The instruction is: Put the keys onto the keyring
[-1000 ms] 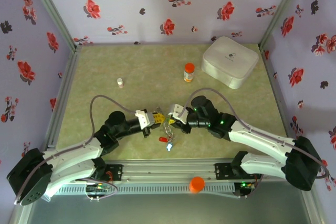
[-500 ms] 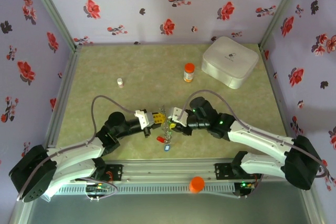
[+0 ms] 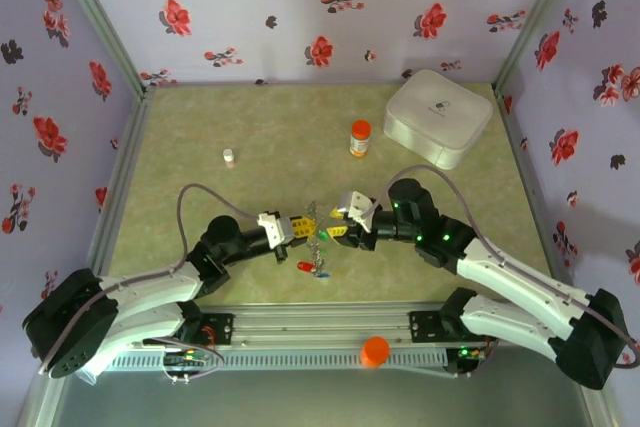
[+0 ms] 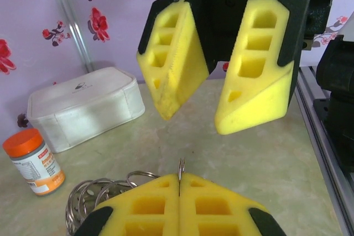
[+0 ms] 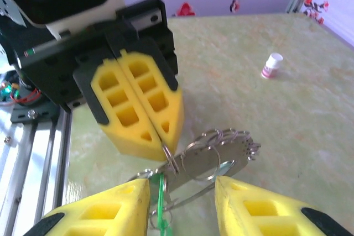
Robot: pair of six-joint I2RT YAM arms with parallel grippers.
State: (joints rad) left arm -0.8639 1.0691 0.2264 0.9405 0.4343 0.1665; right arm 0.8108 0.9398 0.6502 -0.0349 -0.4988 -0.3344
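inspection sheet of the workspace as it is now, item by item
surface: green table, nothing spilled seen
job's things: keyring pinched by left gripper; keys with red and blue tags by it
clutter: bottle, vial, white case, orange cap on front rail
grippers: left jaws shut on keyring; right gripper jaws open, facing it
cables: grey cables loop over both arms
surroundings: floral walls, metal frame

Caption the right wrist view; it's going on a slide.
Left pincer shut on the keyring; right pincer open, facing it.
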